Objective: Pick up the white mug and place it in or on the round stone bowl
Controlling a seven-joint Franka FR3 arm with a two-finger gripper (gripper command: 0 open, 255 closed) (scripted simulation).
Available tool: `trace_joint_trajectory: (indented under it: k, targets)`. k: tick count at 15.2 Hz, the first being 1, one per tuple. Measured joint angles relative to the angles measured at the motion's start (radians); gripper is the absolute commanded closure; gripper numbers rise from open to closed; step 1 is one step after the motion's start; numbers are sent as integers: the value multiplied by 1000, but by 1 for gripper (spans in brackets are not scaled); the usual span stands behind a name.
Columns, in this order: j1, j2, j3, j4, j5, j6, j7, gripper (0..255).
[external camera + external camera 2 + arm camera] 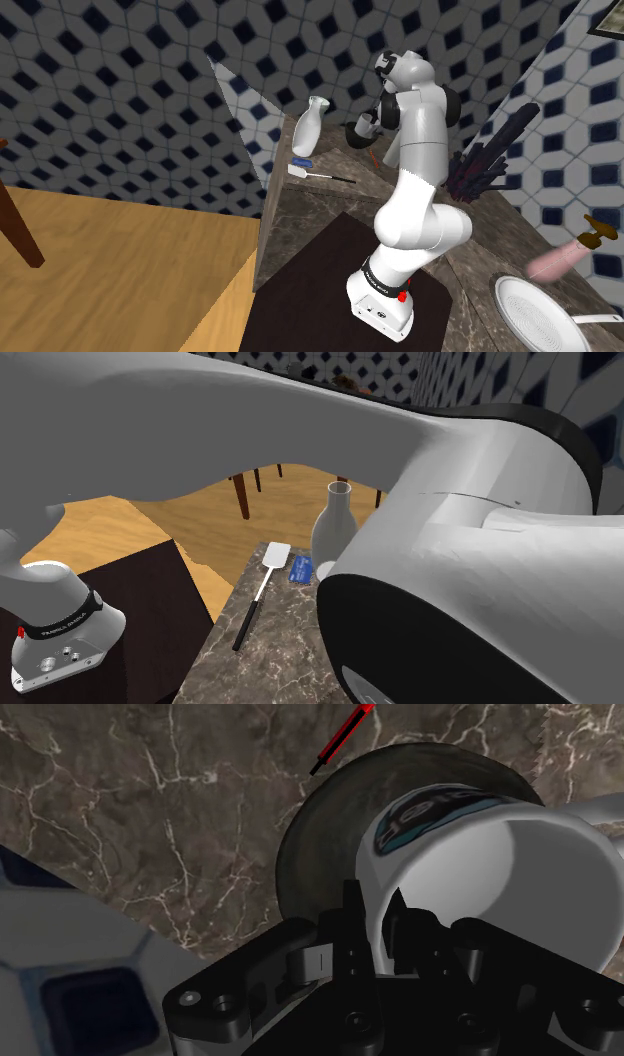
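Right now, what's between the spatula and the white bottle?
A small flat blue item lies between the spatula head and the white bottle, clearest in the second exterior view.

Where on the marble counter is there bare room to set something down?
Bare marble lies between the spatula and the stand, and beside the dark bowl. It is crowded at the far end: white bottle, small blue item, red-handled tool, and the gripper holding the white mug by the bowl.
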Motion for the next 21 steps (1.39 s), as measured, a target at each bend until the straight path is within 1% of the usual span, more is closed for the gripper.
trace_joint_trajectory:
  k: [4,5,11,16,21]
  targets:
    - [0,0,0,-2,0,2,-1,255]
    - [0,0,0,-2,0,2,-1,0]
    - [0,0,0,-2,0,2,-1,0]
    - [-40,2,0,123,-4,-108,21,0]
    - [-53,11,2,157,-2,-130,26,0]
